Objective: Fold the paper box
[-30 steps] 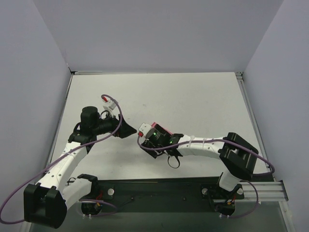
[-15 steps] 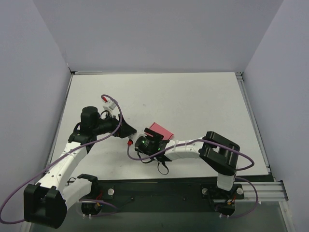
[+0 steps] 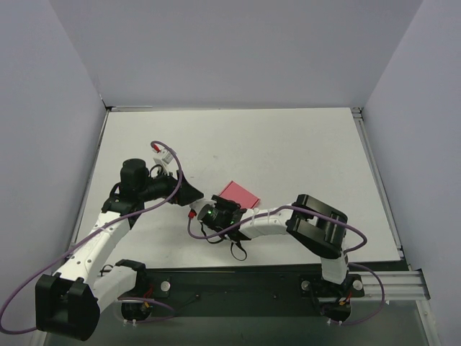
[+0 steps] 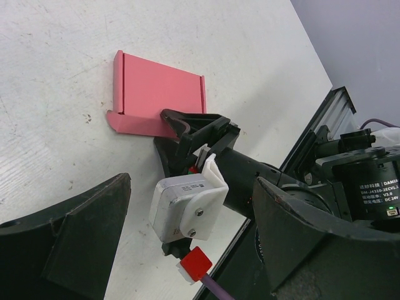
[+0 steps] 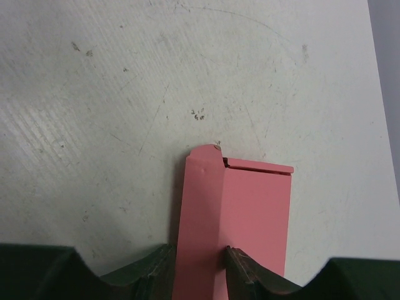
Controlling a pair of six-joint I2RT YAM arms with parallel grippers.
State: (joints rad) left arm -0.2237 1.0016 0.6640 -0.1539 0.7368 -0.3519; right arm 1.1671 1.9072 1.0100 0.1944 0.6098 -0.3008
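Observation:
The paper box point(image 3: 240, 193) is a flat pink card with raised side flaps, lying on the white table mid-front. It also shows in the left wrist view point(image 4: 159, 90) and the right wrist view point(image 5: 253, 219). My right gripper point(image 3: 225, 206) is closing on the box's long near flap point(image 5: 200, 206), which stands up between its jaws point(image 5: 199, 270). The right gripper's tips also show in the left wrist view point(image 4: 187, 125). My left gripper point(image 3: 193, 193) is open and empty, a little to the left of the box and apart from it, with its dark fingers point(image 4: 69, 240) wide apart.
The white table point(image 3: 288, 144) has grey walls on three sides. A black rail point(image 3: 238, 285) with the arm bases runs along the near edge. The right arm's wrist camera point(image 4: 184, 206) and purple cable point(image 3: 216, 234) sit between the two grippers.
My right arm has folded its elbow in and drawn its wrist to the near left. The pink box, mostly hidden under the gripper before, now shows beyond it. The left arm has not moved.

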